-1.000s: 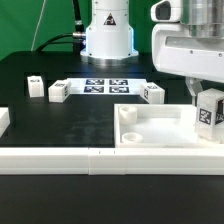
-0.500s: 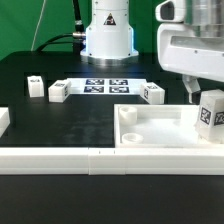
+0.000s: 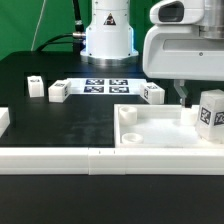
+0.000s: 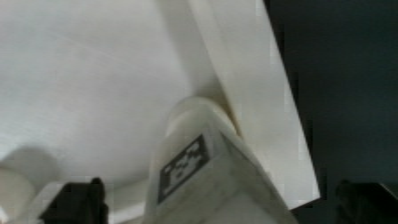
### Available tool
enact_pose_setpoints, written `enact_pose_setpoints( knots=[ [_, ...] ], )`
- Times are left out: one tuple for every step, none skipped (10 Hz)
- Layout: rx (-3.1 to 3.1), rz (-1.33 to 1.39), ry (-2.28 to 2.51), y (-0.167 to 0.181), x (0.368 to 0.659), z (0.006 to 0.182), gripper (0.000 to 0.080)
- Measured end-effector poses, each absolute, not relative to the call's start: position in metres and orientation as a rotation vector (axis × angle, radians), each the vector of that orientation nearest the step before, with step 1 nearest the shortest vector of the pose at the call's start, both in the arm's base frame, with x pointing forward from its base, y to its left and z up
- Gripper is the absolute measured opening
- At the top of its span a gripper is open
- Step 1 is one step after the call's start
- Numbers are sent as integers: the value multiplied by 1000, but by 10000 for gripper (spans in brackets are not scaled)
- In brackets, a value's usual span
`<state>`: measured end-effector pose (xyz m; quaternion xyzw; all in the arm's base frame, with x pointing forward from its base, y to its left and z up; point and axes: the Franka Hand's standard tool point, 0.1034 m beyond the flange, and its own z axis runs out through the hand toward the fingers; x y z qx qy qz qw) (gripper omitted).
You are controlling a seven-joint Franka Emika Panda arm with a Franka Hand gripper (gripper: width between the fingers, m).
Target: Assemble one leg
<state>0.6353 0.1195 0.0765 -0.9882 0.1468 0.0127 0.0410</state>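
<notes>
One leg (image 3: 209,110), a small white post with a tag on its side, stands upright in the corner of the tray (image 3: 160,148) at the exterior view's right, close against the wall. I judge it light, stiff and rather slick plastic, so I would pinch its two flat sides squarely, low down. My gripper (image 4: 222,203) hangs over it with fingers apart, straddling it, not clamped.
</notes>
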Motion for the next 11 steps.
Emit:
enact_pose_setpoints(
  knots=[
    [-3061, 25, 251, 117, 636, 77, 649],
    [-3085, 27, 80, 118, 636, 78, 649],
    [-3094, 28, -14, 119, 636, 78, 649],
    [-3094, 18, -146, 121, 636, 78, 649],
    [-3092, 8, -168, 122, 637, 78, 649],
    [-3093, 10, -165, 121, 637, 77, 517],
    [-3093, 10, -165, 121, 637, 77, 517],
    [-3093, 10, -165, 121, 636, 77, 364],
    [-3093, 10, -165, 121, 637, 77, 291],
    [-3093, 10, -164, 121, 637, 77, 291],
    [-3093, 11, -142, 121, 637, 77, 291]
  ],
)
